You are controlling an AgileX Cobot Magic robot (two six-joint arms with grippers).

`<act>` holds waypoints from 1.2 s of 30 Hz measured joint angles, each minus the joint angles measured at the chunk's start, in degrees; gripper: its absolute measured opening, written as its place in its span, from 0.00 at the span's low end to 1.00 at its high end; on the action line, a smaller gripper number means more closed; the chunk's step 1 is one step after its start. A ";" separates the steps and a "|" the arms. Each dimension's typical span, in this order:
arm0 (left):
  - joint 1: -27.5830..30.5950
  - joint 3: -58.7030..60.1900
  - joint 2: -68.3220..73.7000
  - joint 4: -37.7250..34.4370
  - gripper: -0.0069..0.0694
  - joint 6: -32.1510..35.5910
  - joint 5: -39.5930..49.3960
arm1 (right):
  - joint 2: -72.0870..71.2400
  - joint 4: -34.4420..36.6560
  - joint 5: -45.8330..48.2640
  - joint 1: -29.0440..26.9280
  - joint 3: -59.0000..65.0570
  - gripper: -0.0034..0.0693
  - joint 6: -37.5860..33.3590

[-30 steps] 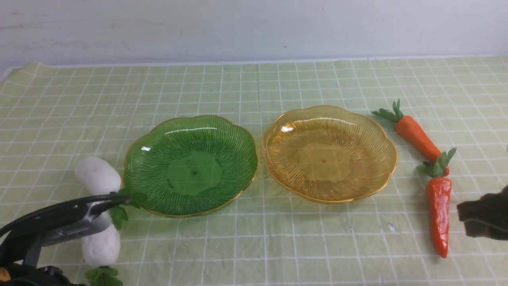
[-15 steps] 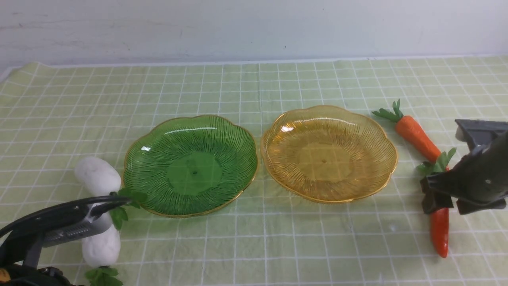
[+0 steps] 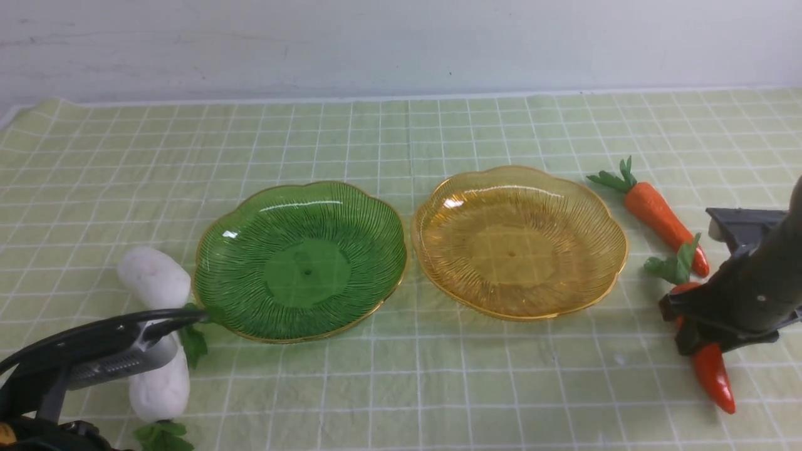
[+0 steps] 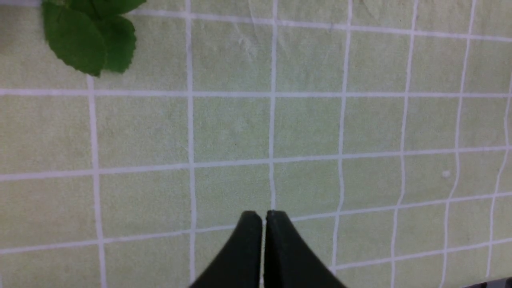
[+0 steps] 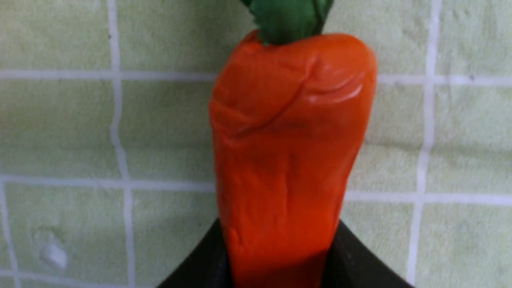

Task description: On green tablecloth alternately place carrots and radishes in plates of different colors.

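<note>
Now, right end effector (image 3: 692, 329) clasping nearer carrot (image 3: 715, 377)

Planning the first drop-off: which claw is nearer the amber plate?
Right. The right claw grips a carrot just off the amber plate's right side; the left claw sits past the green plate, well in front of it at the near left.

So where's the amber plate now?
In the front view, the amber plate sits right of centre on the cloth, close beside the green plate on its left, the far carrot off its right.
</note>
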 joint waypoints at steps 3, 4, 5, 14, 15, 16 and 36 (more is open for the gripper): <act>0.00 0.00 0.00 0.00 0.09 0.00 0.00 | -4.63 0.14 4.91 0.00 -1.56 0.38 1.33; 0.00 0.00 0.00 0.00 0.09 0.00 0.00 | -6.01 0.28 6.29 0.00 -2.39 0.38 1.63; 0.00 0.00 0.00 0.00 0.09 0.00 0.00 | -8.55 1.00 8.39 0.00 -4.01 0.38 1.78; 0.00 0.00 0.00 0.00 0.09 0.00 0.00 | -14.72 12.82 9.55 4.34 -11.89 0.38 -4.12; 0.00 0.00 0.00 0.00 0.09 0.00 0.00 | -14.57 13.08 9.46 4.60 -11.99 0.38 -4.45; 0.00 0.00 0.00 0.00 0.09 0.00 0.00 | -13.69 14.74 8.38 6.74 -12.81 0.38 -6.84; 0.00 0.00 0.00 0.00 0.09 0.00 -1.07 | 5.22 10.91 -17.51 15.34 -13.53 0.44 -10.72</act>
